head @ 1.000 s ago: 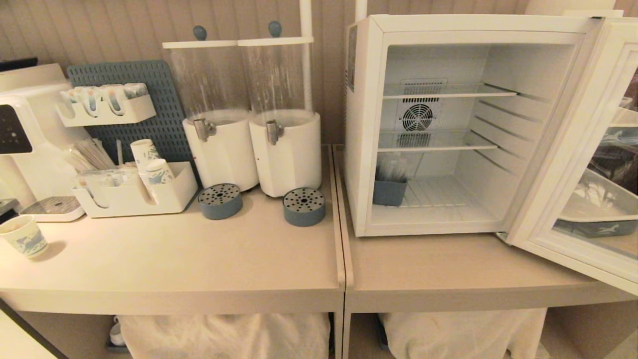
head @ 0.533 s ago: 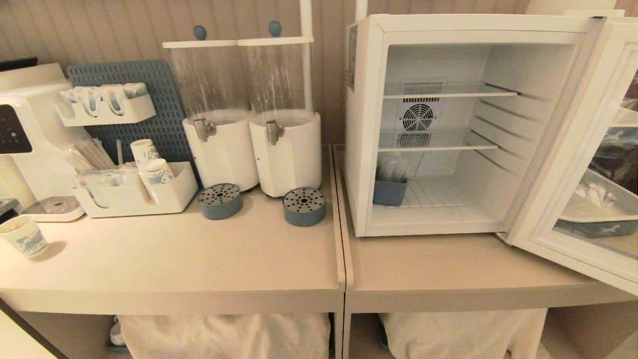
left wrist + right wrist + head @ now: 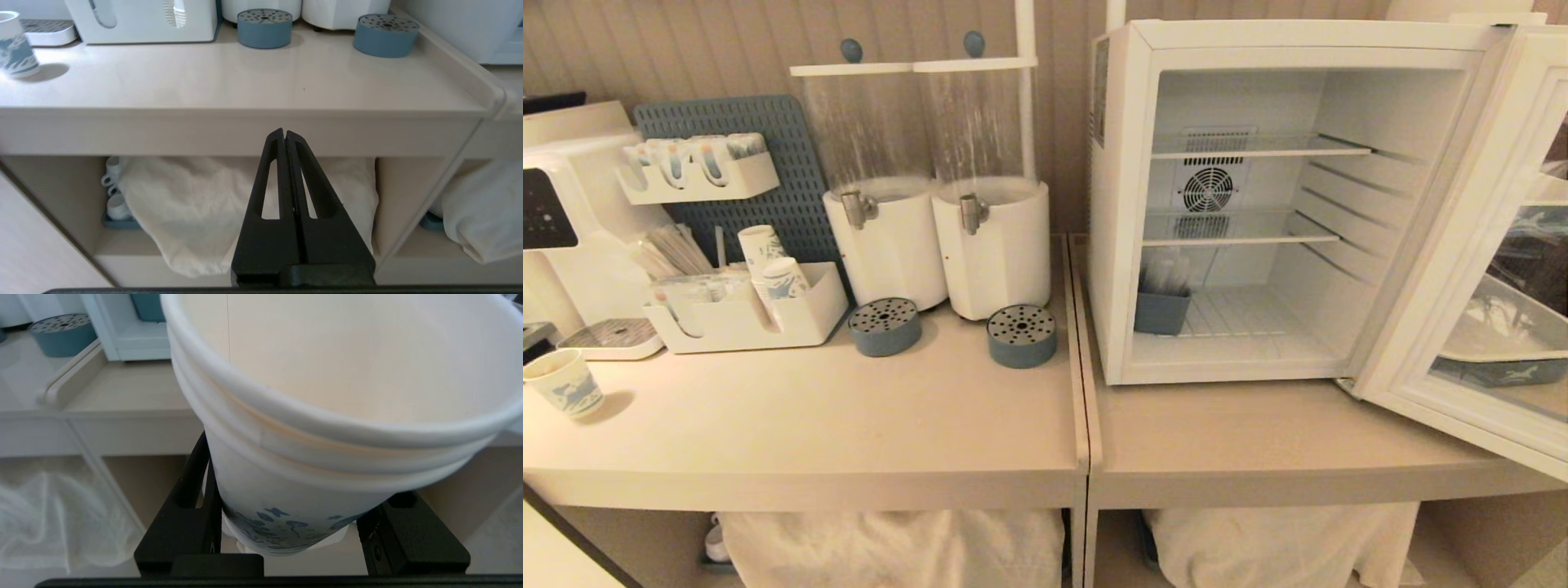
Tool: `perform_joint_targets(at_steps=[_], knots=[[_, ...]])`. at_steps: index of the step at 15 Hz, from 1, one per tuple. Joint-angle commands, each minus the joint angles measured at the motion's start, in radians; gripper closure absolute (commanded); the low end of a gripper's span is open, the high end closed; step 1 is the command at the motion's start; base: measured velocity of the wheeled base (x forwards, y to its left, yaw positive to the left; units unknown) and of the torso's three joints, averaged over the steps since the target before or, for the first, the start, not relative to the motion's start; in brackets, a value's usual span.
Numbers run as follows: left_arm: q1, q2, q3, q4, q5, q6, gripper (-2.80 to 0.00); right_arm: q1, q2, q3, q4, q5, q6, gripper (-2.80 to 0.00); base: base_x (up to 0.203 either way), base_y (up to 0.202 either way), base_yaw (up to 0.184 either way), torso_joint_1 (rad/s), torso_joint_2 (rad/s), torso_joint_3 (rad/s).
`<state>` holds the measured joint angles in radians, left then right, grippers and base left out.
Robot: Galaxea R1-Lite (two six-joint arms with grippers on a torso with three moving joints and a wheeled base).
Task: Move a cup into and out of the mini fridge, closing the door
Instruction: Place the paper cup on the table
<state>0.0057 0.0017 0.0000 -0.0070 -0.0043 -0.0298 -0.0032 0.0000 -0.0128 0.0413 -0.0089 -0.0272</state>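
Looking at: the biggest things first, then the small ones.
Table: I see the long pale table (image 3: pixel 849 425) with everything standing on it.
Mini fridge: the mini fridge (image 3: pixel 1119 204) sits at about 2 o'clock in my head view, white and boxy, with clear glass shelves inside.
Door: the door (image 3: pixel 1486 245) hangs wide open at 3 o'clock, so nothing blocks the way in.
Cup: the cup (image 3: pixel 286 490) is in my right hand, low and in front of the table edge. Neither arm shows in my head view.
Right gripper: the right gripper (image 3: pixel 286 535) is about half open, its two black fingers pressed on the cup's lower sides near the blue print.
Left gripper: the left gripper (image 3: pixel 284 136) is squeezed closed with nothing in it, parked below the table edge.
How it handles: I think the cup is very light, thin and easy to squash. Holding it low on the sides looks right, with a soft squeeze.
Other cup: a short cup (image 3: pixel 564 384) stands alone at 9 o'clock.
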Motion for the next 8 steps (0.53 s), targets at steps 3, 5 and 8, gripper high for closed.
perform_joint_targets(at_steps=[3, 5, 8], knots=[[0.0, 0.001, 0.002, -0.001, 0.0, 0.001, 0.0, 0.0, 0.003, -0.001, 0.0, -0.002, 0.003, 0.0, -0.174, 0.0, 0.002, 0.002, 0.0, 0.004], [0.0, 0.0, 0.002, -0.001, 0.0, -0.001, 0.0, 0.0, 0.004, -0.001, 0.0, -0.002, 0.003, 0.0, -0.189, 0.0, 0.001, 0.002, 0.0, 0.008], [0.0, 0.0, 0.002, -0.001, 0.0, -0.001, 0.0, 0.0, 0.003, -0.001, -0.001, -0.002, 0.01, 0.0, -0.134, 0.0, -0.004, 0.0, 0.0, 0.006]])
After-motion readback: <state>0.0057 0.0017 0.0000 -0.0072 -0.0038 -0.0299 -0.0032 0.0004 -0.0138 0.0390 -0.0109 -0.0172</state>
